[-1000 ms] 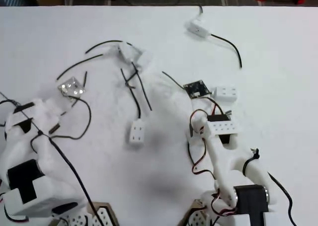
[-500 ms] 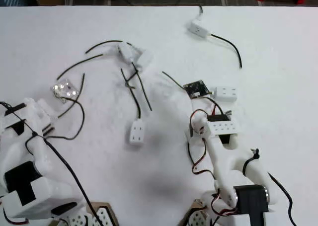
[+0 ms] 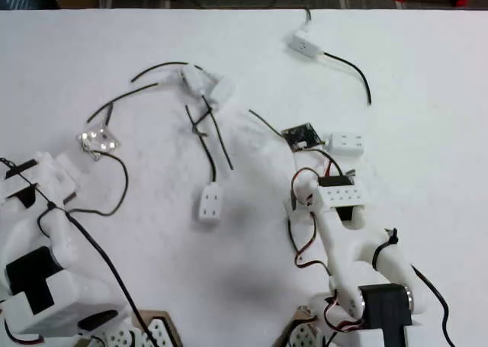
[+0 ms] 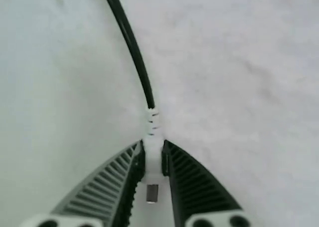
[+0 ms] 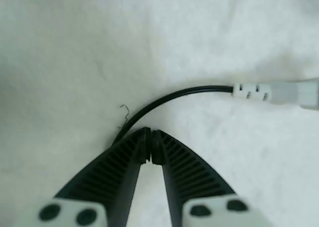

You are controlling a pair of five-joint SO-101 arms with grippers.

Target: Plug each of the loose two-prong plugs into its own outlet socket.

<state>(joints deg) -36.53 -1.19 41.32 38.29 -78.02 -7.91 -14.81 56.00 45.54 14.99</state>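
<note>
Our left gripper [image 4: 152, 145] is clamped on a white plug [image 4: 152, 161], with a metal prong showing between the fingers and its black cord [image 4: 130, 42] trailing off over the table [image 4: 249, 62]. The right gripper [image 5: 150, 137] is pinched shut right beside a second cord [image 5: 169, 96] that leads to a second plug [image 5: 284, 93]. From up high we also get an outlet socket [image 3: 210, 203] mid-table, well apart from both arms.

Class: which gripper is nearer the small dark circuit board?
Right. The right gripper sits just short of the circuit board; the left gripper, fingers shut on a plug, is far off at the left side of the table.
</note>
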